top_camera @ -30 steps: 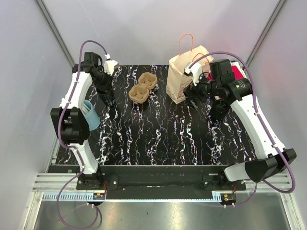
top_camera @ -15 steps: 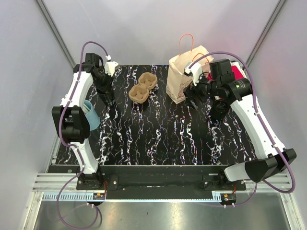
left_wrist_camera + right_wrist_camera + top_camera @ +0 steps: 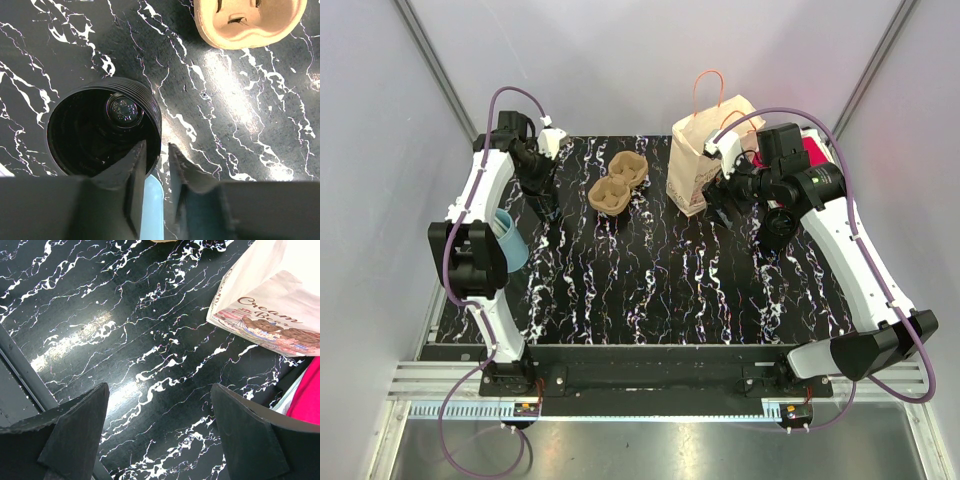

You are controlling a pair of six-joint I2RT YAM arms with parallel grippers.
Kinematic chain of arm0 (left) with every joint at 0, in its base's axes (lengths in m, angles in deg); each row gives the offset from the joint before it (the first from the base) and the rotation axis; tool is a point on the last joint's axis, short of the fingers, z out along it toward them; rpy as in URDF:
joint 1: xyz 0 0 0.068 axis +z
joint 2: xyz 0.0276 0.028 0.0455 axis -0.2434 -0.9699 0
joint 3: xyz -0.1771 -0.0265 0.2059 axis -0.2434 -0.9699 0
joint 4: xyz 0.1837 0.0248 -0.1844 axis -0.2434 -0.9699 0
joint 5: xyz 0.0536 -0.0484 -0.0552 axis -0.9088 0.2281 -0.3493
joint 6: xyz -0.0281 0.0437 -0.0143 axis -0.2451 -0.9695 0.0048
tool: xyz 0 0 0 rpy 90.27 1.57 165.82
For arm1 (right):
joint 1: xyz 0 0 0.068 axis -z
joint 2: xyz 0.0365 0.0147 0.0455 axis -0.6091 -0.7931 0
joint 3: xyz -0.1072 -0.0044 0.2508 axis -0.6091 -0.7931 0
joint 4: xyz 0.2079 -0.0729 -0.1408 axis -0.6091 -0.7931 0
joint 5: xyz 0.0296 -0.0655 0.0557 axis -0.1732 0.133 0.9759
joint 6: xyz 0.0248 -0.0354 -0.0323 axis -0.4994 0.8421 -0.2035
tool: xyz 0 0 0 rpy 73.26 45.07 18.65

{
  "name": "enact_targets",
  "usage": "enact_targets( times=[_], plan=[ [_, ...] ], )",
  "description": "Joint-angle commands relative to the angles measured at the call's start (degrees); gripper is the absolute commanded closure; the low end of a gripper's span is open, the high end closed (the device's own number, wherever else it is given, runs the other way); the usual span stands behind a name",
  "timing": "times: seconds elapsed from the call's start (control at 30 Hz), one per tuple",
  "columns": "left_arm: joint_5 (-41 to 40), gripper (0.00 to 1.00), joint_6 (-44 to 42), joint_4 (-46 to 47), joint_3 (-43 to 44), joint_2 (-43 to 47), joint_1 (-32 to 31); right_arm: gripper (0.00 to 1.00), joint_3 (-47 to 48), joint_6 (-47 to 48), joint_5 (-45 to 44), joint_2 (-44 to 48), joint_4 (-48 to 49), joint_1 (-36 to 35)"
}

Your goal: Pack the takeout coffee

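Left gripper point(image 3: 156, 146) is set astride the near wall of the upright black ribbed cup point(image 3: 85, 135), jaws narrowly parted (whether clamped cannot be told). Beyond is seen the cardboard cup carrier point(image 3: 250, 22). Right gripper point(image 3: 157, 390) is spread wide, empty.

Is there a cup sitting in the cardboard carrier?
No, the wells of the cardboard carrier look empty from above.

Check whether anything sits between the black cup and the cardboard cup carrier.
Nothing visible does. In the left wrist view, only bare marbled tabletop lies between the black cup and the cardboard cup carrier, up and to its right.
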State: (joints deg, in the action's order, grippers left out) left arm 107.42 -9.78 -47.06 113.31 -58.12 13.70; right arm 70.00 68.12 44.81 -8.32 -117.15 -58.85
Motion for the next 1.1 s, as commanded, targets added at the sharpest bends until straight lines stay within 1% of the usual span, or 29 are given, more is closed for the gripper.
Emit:
enact_targets(
  times=[0.0,0.87,0.9,1.07],
  plan=[
    [-0.2,0.71,0.1,1.1,2.1,0.4,0.3,0.11,0.9,-0.2,0.1,1.2,1.6,-0.3],
    [-1.4,0.71,-0.1,2.6,1.7,-0.5,0.3,0.12,0.5,-0.2,0.0,1.4,1.5,-0.4],
    [-1.3,0.72,-0.1,2.7,1.7,-0.6,0.3,0.12,0.5,-0.2,0.0,1.4,1.6,-0.4],
    [-1.3,0.82,0.0,2.7,1.5,-0.5,0.3,0.12,0.4,-0.2,0.0,1.4,1.6,-0.4]
  ],
)
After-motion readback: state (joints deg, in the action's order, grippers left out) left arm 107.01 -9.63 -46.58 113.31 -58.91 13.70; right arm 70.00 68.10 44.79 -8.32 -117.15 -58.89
